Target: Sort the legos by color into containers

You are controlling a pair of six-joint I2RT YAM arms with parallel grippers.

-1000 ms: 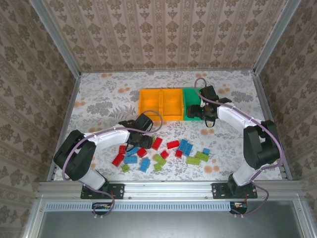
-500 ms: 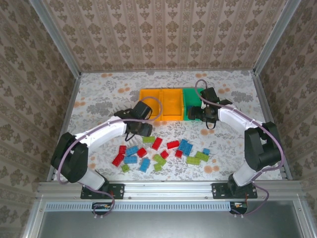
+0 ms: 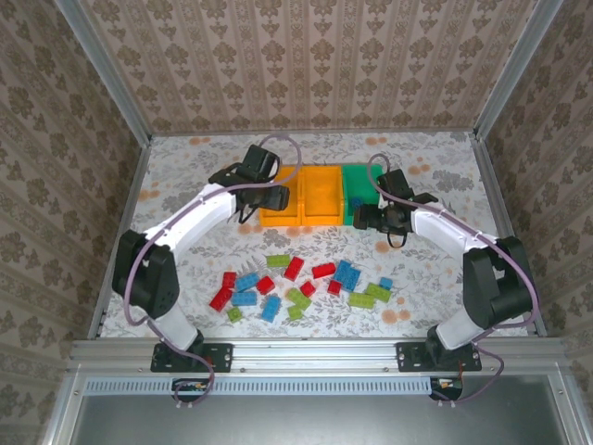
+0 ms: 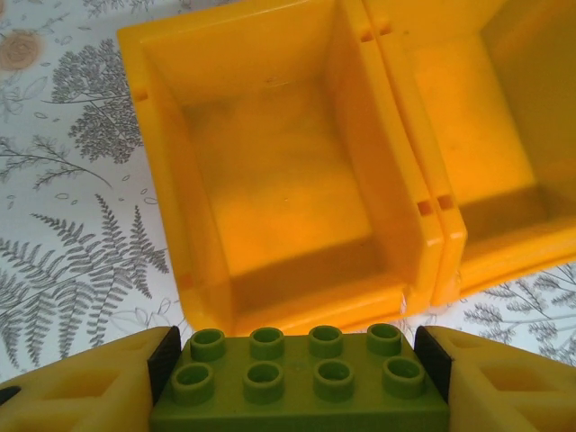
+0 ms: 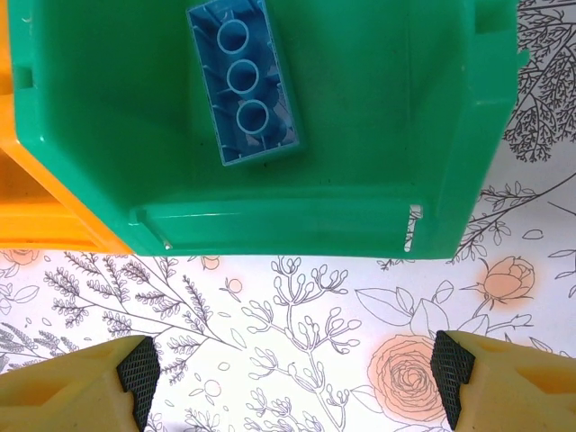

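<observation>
Now that L hand (image 4: 299,364), clamped on a lime lego (image 4: 297,400), has come up to left orange bin (image 4: 279,180), drop's due; R hand (image 5: 292,369) apart, empty.

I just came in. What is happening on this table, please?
Two robot arms are sorting toy bricks by color. The left gripper grips a lime green brick next to the left orange bin, which looks empty. The right gripper is open and holds nothing, over the table beside the green bin, where one blue brick lies upside down. Many red, blue and green loose bricks wait on the table.
</observation>
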